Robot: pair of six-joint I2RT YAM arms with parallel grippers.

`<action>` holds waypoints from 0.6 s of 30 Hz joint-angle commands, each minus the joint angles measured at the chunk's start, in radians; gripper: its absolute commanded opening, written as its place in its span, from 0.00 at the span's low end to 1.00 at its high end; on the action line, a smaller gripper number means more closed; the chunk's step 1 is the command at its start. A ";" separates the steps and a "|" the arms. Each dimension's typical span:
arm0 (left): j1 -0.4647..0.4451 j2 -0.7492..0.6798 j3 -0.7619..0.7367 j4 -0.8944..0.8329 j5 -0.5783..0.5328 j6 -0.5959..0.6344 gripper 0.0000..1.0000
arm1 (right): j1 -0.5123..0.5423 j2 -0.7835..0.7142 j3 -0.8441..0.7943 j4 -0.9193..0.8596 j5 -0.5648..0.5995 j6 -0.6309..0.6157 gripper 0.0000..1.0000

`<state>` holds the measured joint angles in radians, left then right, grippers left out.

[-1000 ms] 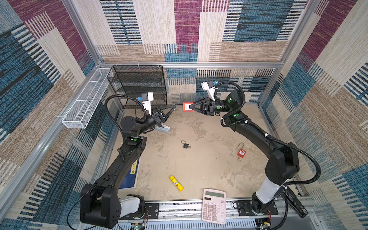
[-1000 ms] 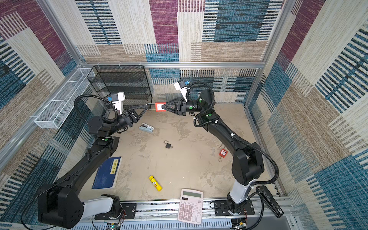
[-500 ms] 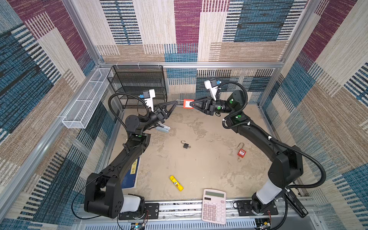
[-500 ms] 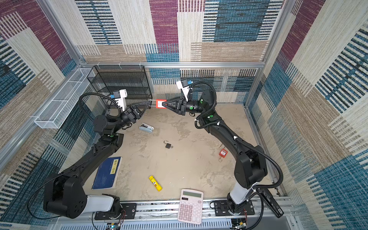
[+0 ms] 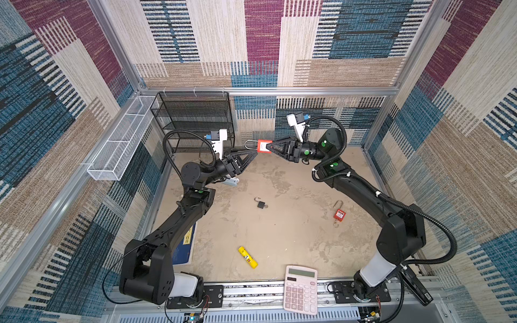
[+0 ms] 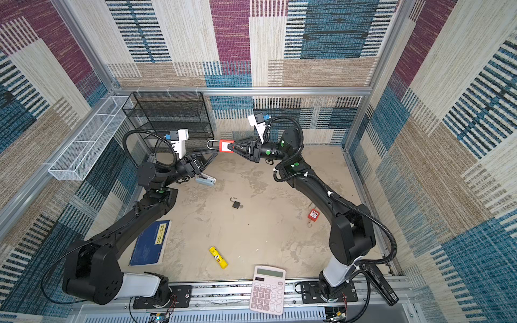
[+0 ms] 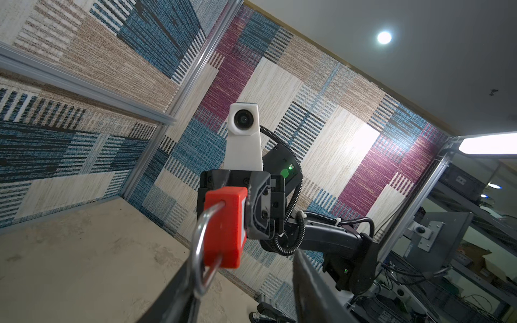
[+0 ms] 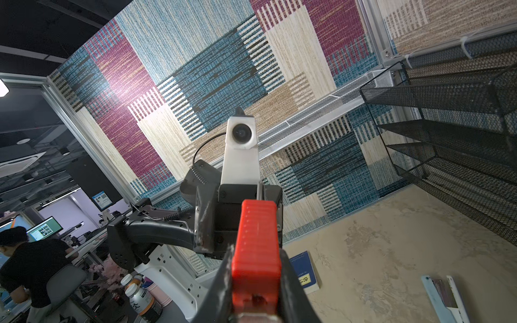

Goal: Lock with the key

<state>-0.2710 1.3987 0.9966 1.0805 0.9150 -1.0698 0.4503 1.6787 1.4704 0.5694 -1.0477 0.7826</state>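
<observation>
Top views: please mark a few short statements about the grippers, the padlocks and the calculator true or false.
1. The right gripper holds a red padlock off the table. True.
2. The left gripper is shut on its shackle. False: its jaws stand open.
3. A black padlock lies on the table. True.
4. The calculator touches the black padlock. False: it lies apart, at the table's front edge.

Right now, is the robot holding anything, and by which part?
The right gripper holds the red padlock by its red body. The left gripper, jaws open, holds nothing.
</observation>
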 commanded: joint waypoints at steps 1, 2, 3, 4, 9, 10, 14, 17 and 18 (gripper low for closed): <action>-0.012 0.012 0.009 0.048 0.000 -0.005 0.53 | 0.002 0.006 0.010 0.069 0.006 0.029 0.02; -0.016 0.016 0.012 0.048 -0.002 -0.004 0.53 | 0.004 0.007 0.011 0.070 0.006 0.031 0.02; -0.019 0.018 0.016 0.047 -0.006 -0.002 0.53 | 0.006 0.009 0.011 0.075 0.006 0.033 0.02; -0.023 0.024 0.020 0.047 -0.008 -0.001 0.53 | 0.009 0.009 0.011 0.077 0.006 0.033 0.02; -0.029 0.042 0.035 0.061 -0.020 -0.004 0.53 | 0.022 0.013 0.010 0.082 0.000 0.040 0.02; -0.031 0.044 0.037 0.061 -0.023 -0.004 0.53 | 0.022 0.013 0.009 0.081 0.000 0.040 0.02; -0.033 0.051 0.038 0.064 -0.031 -0.004 0.43 | 0.029 0.009 -0.003 0.085 0.000 0.040 0.02; -0.033 0.051 0.033 0.065 -0.034 -0.004 0.28 | 0.030 0.006 -0.009 0.088 0.000 0.040 0.03; -0.033 0.051 0.030 0.064 -0.038 -0.002 0.24 | 0.030 0.004 -0.012 0.089 0.000 0.037 0.03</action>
<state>-0.3031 1.4509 1.0245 1.0946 0.8917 -1.0702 0.4786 1.6920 1.4631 0.6151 -1.0451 0.8074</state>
